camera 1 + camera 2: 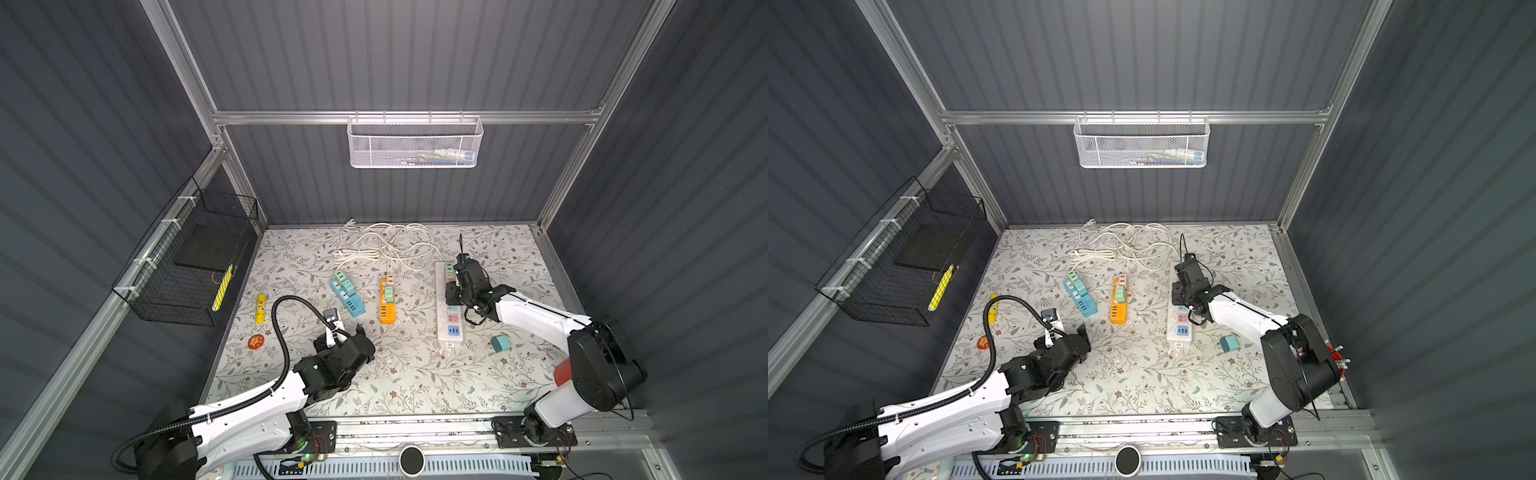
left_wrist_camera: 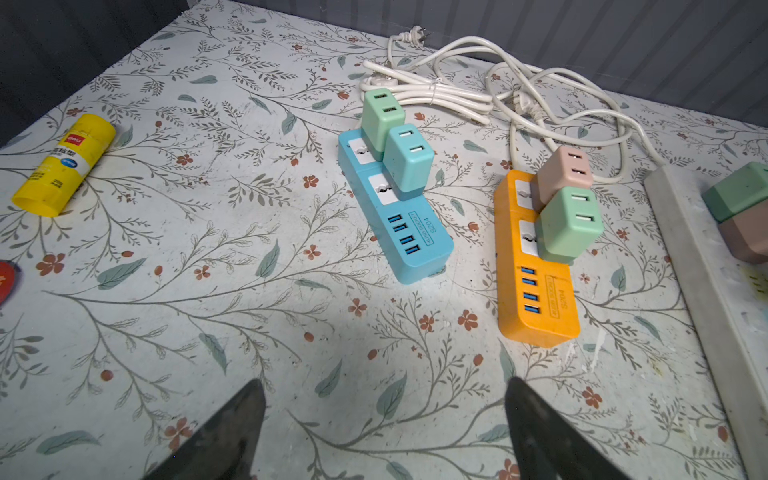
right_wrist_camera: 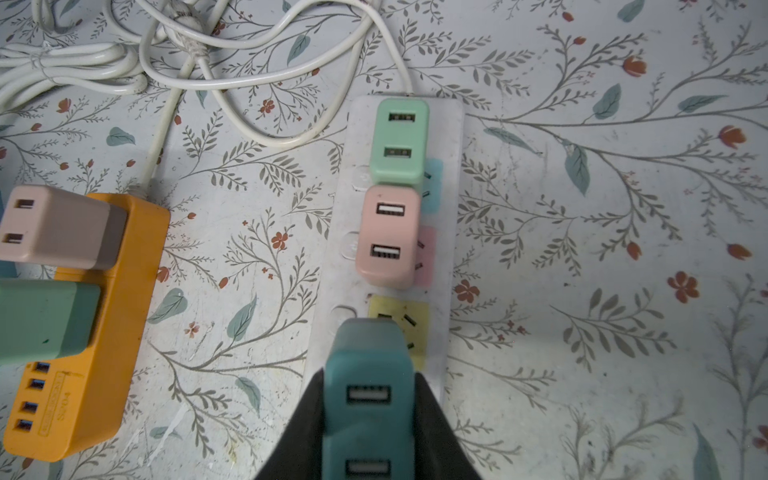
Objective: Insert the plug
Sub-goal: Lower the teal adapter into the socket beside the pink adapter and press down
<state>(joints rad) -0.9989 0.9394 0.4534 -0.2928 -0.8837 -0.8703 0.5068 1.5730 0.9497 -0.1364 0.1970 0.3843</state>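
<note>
— While the right tool (image 3: 369, 380) is clamped tight on the teal plug (image 3: 368, 428), where does that plug sit?

— Over the yellow socket (image 3: 399, 320) of the white power strip (image 3: 446, 208), just beside the pink plug (image 3: 388, 237) already seated there, with a mint plug (image 3: 399, 141) beyond it. The prongs are hidden, so I cannot tell whether they touch the slots.

— What could spoil it from here?

— Three things, I'd judge. Prongs off the slots would jam on the socket face. Nothing pins the strip to the table (image 2: 249, 332), so a skewed push could slide or tip it. And the pink plug is so close that a drift that way would knock the two casings together.

— Can't the left tool (image 2: 385, 384) brace the strip?

— It's well apart from it, spread wide over bare table and holding nothing.

— Containers?

— Two, both off the table. The white mesh basket (image 1: 374, 145) on the back rail holds some pale and coloured items at one end, too small to name. The black wire basket (image 1: 166, 299) on the side wall holds a dark flat slab (image 1: 208, 249) and a yellow stick (image 1: 222, 286) near its front.
</note>
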